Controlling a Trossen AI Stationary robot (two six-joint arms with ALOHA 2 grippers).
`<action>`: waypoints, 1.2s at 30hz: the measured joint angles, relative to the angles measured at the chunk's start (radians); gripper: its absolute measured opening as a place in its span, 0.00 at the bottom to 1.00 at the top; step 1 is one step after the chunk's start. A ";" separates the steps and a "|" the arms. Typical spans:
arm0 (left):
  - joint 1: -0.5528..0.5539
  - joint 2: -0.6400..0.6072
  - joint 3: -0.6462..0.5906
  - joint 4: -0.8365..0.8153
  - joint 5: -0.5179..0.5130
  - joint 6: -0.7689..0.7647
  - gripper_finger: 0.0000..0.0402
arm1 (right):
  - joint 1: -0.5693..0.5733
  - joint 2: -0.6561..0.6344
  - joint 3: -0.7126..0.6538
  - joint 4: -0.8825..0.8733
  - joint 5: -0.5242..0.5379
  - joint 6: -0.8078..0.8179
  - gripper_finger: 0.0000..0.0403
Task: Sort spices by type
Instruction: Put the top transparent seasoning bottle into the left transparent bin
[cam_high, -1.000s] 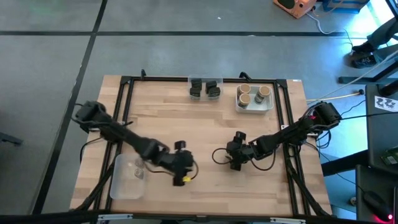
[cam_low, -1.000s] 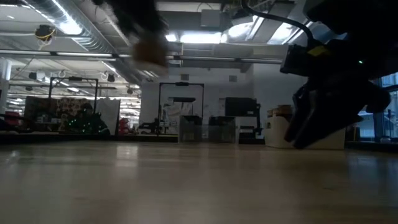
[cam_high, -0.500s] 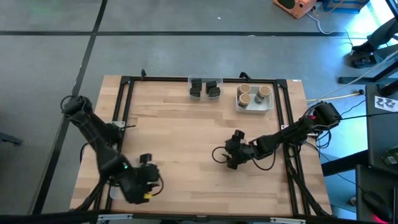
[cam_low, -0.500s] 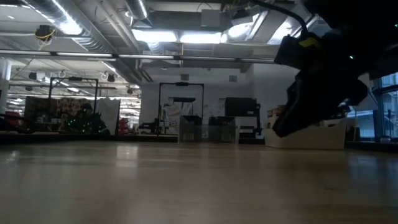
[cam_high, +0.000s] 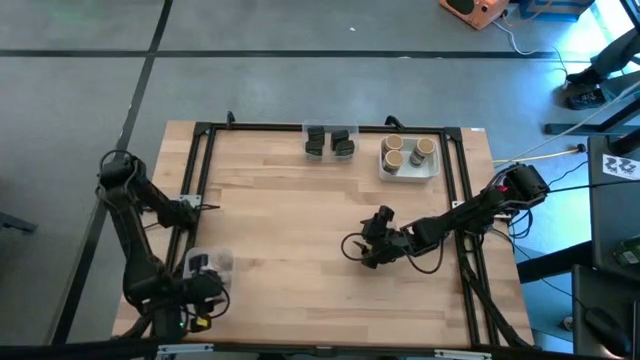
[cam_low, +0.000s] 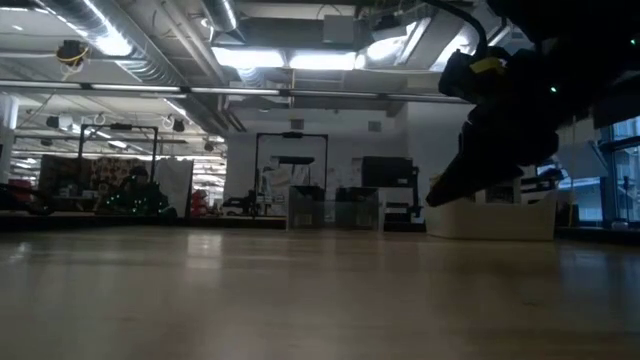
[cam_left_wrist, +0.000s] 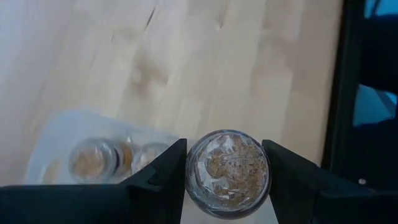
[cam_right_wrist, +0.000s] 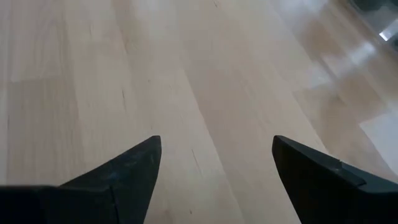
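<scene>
- Clear glass jar (cam_left_wrist: 227, 172) of tan grains sits clenched between my left pincer (cam_left_wrist: 225, 177) fingers, which a second ago were out over the middle of the table (cam_high: 300, 210)
- That arm has swung back to the near left corner, above the clear tray (cam_left_wrist: 68, 134) where two like jars (cam_left_wrist: 93, 158) already lie, so a drop there comes next, I judge
- My right pincer (cam_right_wrist: 214, 163) hangs released and empty over bare wood at centre right
- Dark jars (cam_high: 329, 142) and tan-topped jars (cam_high: 407, 153) stand grouped at the far edge
</scene>
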 joint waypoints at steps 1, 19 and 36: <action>-0.009 0.000 -0.015 0.007 -0.002 -0.024 0.41 | 0.000 0.000 0.000 0.000 0.000 0.002 0.76; -0.046 0.003 -0.312 0.413 -0.007 -0.012 0.41 | 0.000 0.000 0.000 -0.001 0.011 0.040 0.76; -0.042 0.004 -0.359 0.467 0.085 -0.018 0.56 | 0.000 0.000 0.000 -0.006 0.008 0.017 0.76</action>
